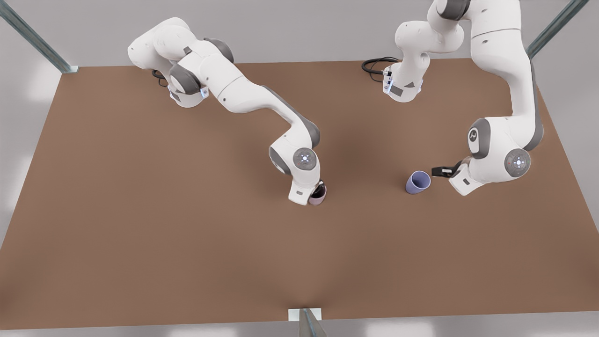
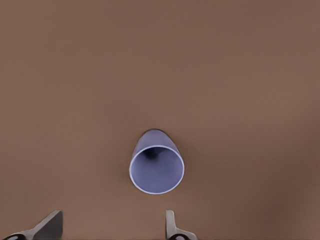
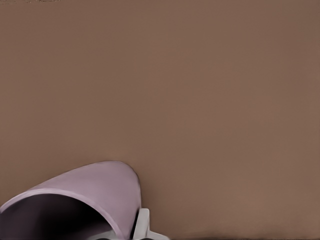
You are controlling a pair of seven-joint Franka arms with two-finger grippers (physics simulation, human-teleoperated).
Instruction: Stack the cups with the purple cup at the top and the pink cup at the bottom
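Front view: the right gripper (image 1: 314, 193) holds the pink cup (image 1: 318, 197) by its rim near the table (image 1: 140, 210) middle, probably to set the base. The left gripper (image 1: 437, 171), fingers wide, waits beside the purple cup (image 1: 417, 182).

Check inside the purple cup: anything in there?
Purple cup looks empty in the left wrist view: bare lavender wall, shaded bottom. It stands on the brown table, left pincer open beside it. Right pincer is at the pink cup, whose inside is partly covered.
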